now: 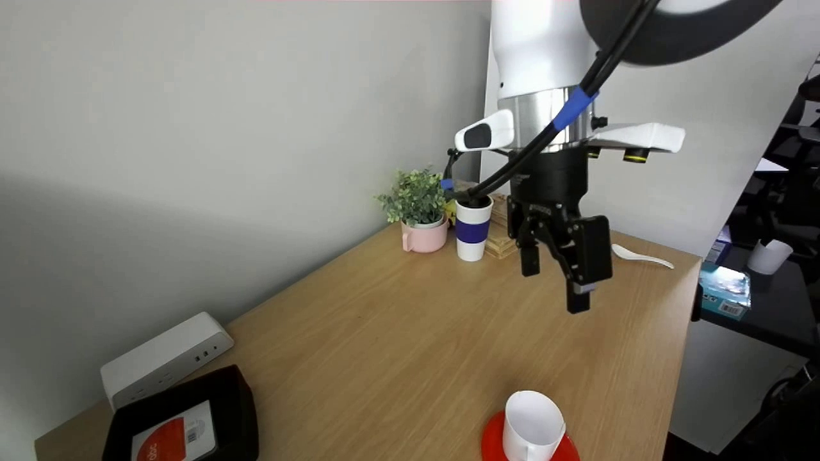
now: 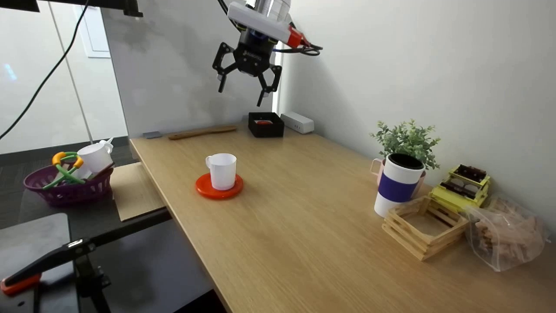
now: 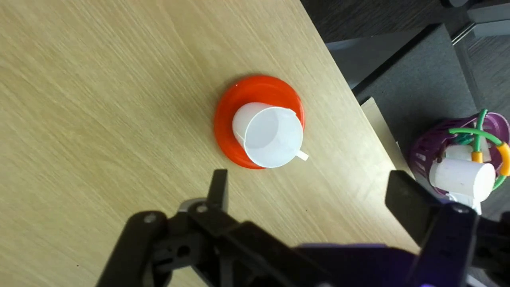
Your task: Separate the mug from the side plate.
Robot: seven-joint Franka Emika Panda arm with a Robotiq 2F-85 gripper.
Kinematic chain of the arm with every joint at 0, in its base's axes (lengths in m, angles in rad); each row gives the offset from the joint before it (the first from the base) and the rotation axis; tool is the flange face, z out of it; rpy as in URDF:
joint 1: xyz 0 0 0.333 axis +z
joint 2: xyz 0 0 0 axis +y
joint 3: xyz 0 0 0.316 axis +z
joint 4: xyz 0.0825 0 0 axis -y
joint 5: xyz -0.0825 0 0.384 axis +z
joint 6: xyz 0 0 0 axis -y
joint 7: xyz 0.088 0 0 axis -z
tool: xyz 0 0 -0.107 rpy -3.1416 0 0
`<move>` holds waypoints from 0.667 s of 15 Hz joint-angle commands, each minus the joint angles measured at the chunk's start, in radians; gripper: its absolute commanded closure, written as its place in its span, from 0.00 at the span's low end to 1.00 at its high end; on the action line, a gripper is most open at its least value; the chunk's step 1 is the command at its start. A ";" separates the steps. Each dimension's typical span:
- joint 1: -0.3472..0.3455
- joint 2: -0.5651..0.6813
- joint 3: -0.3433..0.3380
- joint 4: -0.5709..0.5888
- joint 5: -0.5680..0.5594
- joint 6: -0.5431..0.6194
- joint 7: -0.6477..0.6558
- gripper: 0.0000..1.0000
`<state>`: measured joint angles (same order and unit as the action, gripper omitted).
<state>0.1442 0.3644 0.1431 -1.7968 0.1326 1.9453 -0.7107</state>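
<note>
Wrist view, mug [image 3: 267,134] on plate [image 3: 255,89], seemingly lower than fingers [image 3: 408,203]

The mug [image 2: 223,171] stands on the side plate [image 2: 211,193] (near one table edge [image 2: 182,230]).

Beneath the arm [image 1: 541,54], the pincer [image 2: 240,98] points downward, its fingers [image 1: 578,299] spread wide apart.

Arm [image 1: 541,51], white and rounded, above the claw [image 1: 554,285]; silvery collar [image 1: 532,112] between them, crossed by black cables [image 1: 615,50] with a blue band [image 1: 574,109]. Claw black: angular links [image 1: 592,250], round screw heads [image 3: 202,208], pale lettering [image 2: 253,55] too small for me to read.
</note>
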 commanded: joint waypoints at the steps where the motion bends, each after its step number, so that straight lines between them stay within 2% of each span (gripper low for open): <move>1: -0.007 0.102 0.031 0.095 -0.031 -0.045 0.016 0.00; 6: -0.008 0.195 0.045 0.163 -0.059 -0.094 0.049 0.00; 7: -0.014 0.158 0.050 0.105 -0.052 -0.031 0.039 0.00; 10: -0.014 0.172 0.053 0.113 -0.053 -0.034 0.040 0.00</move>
<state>0.1455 0.5334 0.1764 -1.6872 0.0900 1.9138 -0.6787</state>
